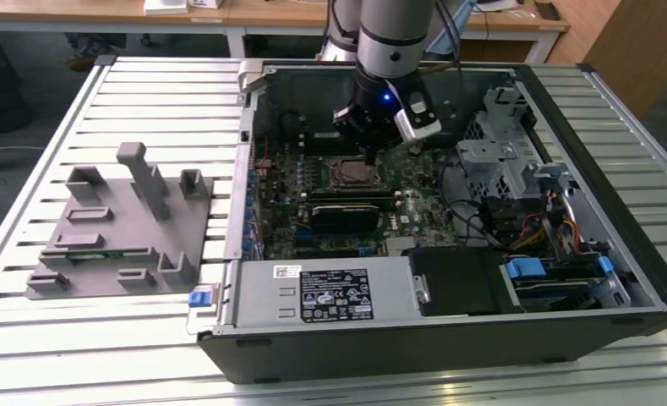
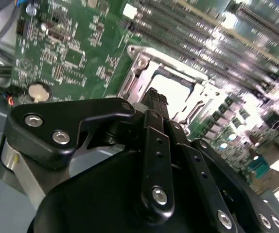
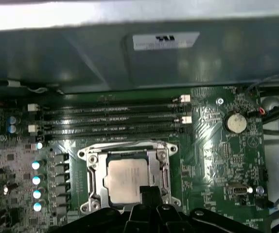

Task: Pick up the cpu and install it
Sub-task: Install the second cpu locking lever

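A: Start big. What is on the desk (image 1: 40, 355)?

B: An open computer case (image 1: 604, 127) with its motherboard (image 1: 423, 211) exposed, and, toward the exterior view's left, the grey plastic fixture (image 1: 119, 228). The arm (image 1: 396, 34) reaches down into the case.

A: And the cpu?

B: It lies in the socket (image 3: 93, 170) on the motherboard, its pale metal top facing up: cpu (image 3: 122, 179) in the first wrist view, and seen in the exterior view at about (image 1: 353, 173). The socket frame looks closed down around it.

A: So how far along is the job?

B: I judge the chip is placed. Whether it is fully seated or the frame is latched, I cannot tell.

A: The hand?

B: The hand (image 3: 148, 194) hovers just above the socket edge. Its 2 fingers (image 2: 154, 141) appear drawn close together with nothing between them.

A: Do the views differ?

B: The first wrist view shows the 4 memory slots (image 3: 110, 119) and coin cell (image 3: 235, 123); the second shows the hand's linkages close up.
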`<state>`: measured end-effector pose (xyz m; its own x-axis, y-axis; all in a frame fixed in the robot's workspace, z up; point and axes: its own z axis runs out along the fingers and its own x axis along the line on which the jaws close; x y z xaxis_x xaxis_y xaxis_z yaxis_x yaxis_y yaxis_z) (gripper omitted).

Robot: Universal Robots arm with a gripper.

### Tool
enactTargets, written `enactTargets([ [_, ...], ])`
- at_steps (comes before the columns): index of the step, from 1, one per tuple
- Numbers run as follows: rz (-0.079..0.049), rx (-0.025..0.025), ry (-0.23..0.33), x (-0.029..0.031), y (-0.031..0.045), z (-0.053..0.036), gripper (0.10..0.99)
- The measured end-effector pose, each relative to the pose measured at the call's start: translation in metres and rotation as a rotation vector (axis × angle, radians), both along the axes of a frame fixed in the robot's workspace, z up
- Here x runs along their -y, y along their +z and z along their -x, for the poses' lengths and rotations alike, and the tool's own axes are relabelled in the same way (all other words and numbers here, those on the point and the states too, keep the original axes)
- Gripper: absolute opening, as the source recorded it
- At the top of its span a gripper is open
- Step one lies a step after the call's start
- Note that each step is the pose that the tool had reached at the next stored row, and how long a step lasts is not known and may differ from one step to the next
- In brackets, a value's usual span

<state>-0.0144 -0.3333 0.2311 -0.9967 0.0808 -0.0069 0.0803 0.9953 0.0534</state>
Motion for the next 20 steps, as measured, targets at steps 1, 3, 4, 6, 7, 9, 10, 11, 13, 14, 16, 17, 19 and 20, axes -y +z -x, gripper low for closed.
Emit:
enactTargets([
  [1, 0.000, 0.0000, 0.000, 0.0019, 0.0000, 0.0000, 0.106],
  [3, 0.000, 0.0000, 0.000, 0.0053, -0.0002, 0.0000, 0.106],
  [4, 0.000, 0.0000, 0.000, 0.0064, -0.0002, 0.0000, 0.106],
  [6, 0.000, 0.0000, 0.000, 0.0087, -0.0002, 0.0000, 0.106],
  [7, 0.000, 0.0000, 0.000, 0.0101, -0.0002, 0.0000, 0.106],
  [9, 0.000, 0.0000, 0.000, 0.0130, -0.0003, 0.0000, 0.106],
  [10, 0.000, 0.0000, 0.000, 0.0143, -0.0003, 0.0000, 0.106],
  [11, 0.000, 0.0000, 0.000, 0.0165, -0.0003, -0.0001, 0.106],
  [13, 0.000, 0.0000, 0.000, 0.0213, -0.0002, -0.0001, 0.106],
  [14, 0.000, 0.0000, 0.000, 0.0237, -0.0003, -0.0001, 0.106],
  [16, -0.001, 0.0000, 0.000, 0.0287, -0.0003, -0.0001, 0.106],
  [17, 0.000, 0.0000, 0.000, 0.0307, -0.0003, 0.0001, 0.106],
  [19, -0.001, 0.0001, 0.000, 0.0338, -0.0003, 0.0021, 0.106],
  [20, -0.001, 0.0000, 0.000, 0.0344, -0.0003, 0.0038, 0.106],
])
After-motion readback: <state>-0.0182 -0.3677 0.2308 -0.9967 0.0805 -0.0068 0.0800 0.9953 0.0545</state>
